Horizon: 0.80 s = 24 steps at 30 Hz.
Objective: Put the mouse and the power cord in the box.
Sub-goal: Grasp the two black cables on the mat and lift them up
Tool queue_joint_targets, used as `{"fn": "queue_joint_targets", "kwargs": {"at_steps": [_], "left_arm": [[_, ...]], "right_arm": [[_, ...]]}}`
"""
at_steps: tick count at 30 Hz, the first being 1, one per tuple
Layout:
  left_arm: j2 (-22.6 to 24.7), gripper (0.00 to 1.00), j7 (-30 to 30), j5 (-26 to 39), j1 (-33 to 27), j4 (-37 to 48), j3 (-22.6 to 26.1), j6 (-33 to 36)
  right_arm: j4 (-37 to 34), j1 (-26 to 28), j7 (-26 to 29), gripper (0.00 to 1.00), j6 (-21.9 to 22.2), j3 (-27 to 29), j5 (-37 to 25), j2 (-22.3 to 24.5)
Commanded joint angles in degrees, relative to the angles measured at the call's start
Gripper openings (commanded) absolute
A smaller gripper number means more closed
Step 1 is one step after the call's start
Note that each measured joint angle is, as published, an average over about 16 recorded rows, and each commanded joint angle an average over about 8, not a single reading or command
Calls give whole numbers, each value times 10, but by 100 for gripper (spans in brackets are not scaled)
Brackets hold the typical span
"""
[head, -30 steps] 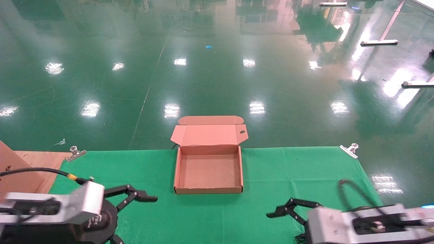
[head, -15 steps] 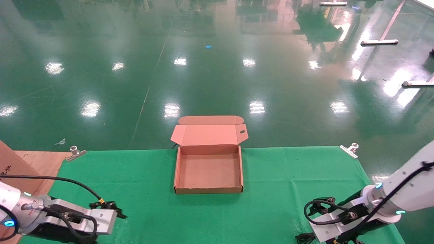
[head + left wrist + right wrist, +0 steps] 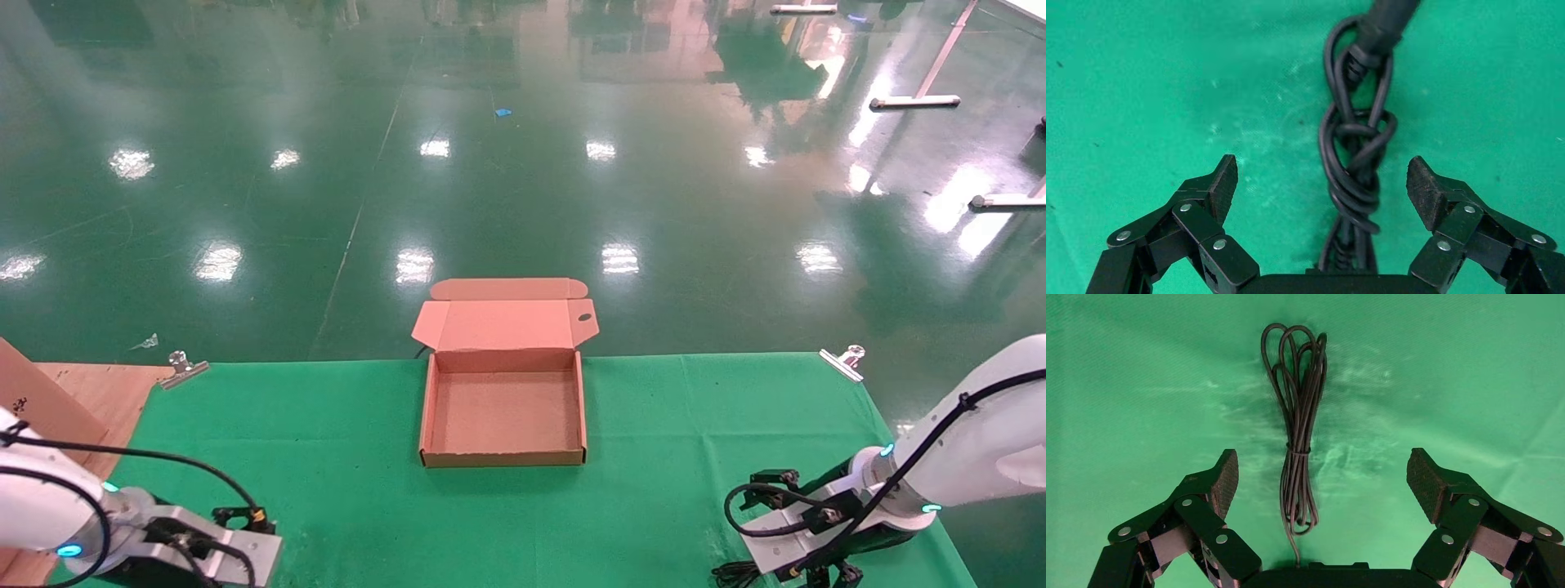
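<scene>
Down low, left gripper point(image 3: 1321, 184) at the near left corner of the green cloth point(image 3: 343, 457), fingers point(image 3: 1220, 184) spread wide, holding nothing. Between the two pads, on the cloth, a knotted bundle of thick black cable point(image 3: 1355, 165) with a fat moulded end. Pads clear of it on both sides.

Right gripper point(image 3: 1321, 478) at the near right corner, also spread wide and empty. Its wrist view shows the mouse's cord point(image 3: 1298, 429): thin black cable in long loops, cinched at the middle, flat on the cloth between the open fingers point(image 3: 1425, 481), touching neither. In the head view only a dark tangle shows at the bottom edge under the right arm.

No readable writing on grippers or cables. Small dark marks on a cardboard sheet point(image 3: 37, 396) at far left, too small to read.

The box point(image 3: 502, 457) sits mid-cloth at the far edge, well apart from both grippers, lid point(image 3: 502, 322) hinged back and open, one small hole in a lid flap, nothing inside. Metal clips point(image 3: 184, 367) pin the cloth's far corners. Glossy green floor point(image 3: 523, 163) beyond. Mouse itself not seen in any view.
</scene>
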Motion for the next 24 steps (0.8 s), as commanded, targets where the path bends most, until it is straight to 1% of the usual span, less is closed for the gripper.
{"fn": "queue_joint_targets", "kwargs": {"at_steps": [1,10,11,12,13,18,19,20,21,24], "left_arm": [[11,100,7,7,-3,16,4,-9],[30,100,36,8,-6,75,5,-31],[30,100,38,8,-6,80,4,-34],[31,99,40,7,-7,85,4,-37],[32,92,43,7,-8,90,3,-40],[34,30,55,4,-12,110,1,-47],[34,17,57,4,-13,113,1,-47],[35,6,60,3,-14,116,1,-47],[35,0,62,3,-15,119,1,-47],[36,0,69,1,-18,128,-1,-45]], "right_arm": [[-26,3,-17,100,10,1,2,-7],[-98,8,-63,99,41,6,10,-30],[-103,8,-66,94,44,7,11,-31],[-109,8,-70,84,46,7,11,-33],[-114,8,-73,71,48,8,12,-34],[-133,11,-83,9,59,9,14,-39],[-136,12,-85,2,61,9,14,-40],[-139,13,-86,0,63,9,14,-41],[-142,14,-87,0,64,10,14,-41],[-148,17,-91,0,65,11,16,-42]]}}
